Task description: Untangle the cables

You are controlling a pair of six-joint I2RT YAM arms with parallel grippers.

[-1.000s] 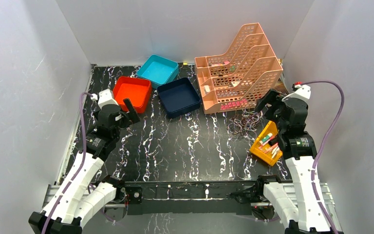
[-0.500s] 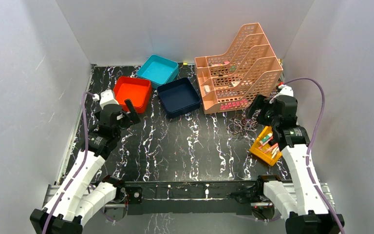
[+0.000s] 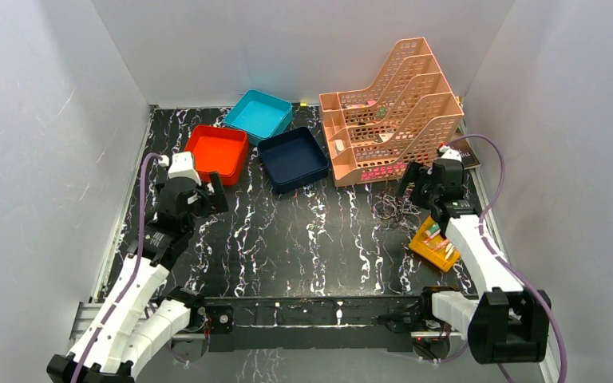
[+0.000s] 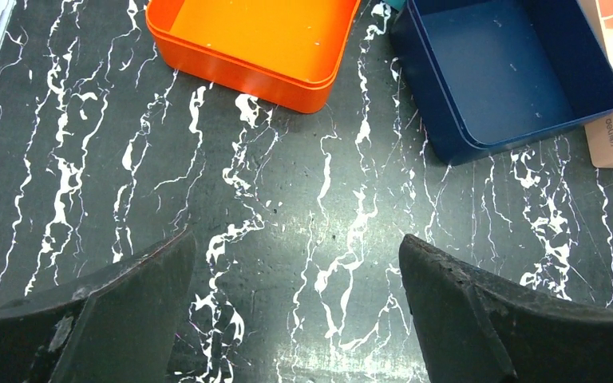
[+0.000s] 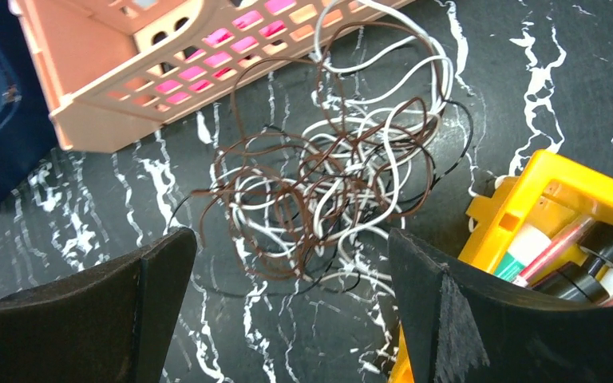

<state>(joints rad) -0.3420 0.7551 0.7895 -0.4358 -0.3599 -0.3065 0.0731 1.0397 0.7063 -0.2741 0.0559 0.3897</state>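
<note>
Hovering with right jaws wide above the cables point(image 5: 327, 191) at frame centre, likely lining up a first pinch; left jaws wide, empty, over the table point(image 4: 303, 263).

tangled cables point(image 3: 391, 209), right hand point(image 3: 409, 183) close by

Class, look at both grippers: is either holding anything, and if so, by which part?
Nothing is held. The right gripper hangs open over the cables without gripping them; the left gripper is open over the table.
</note>
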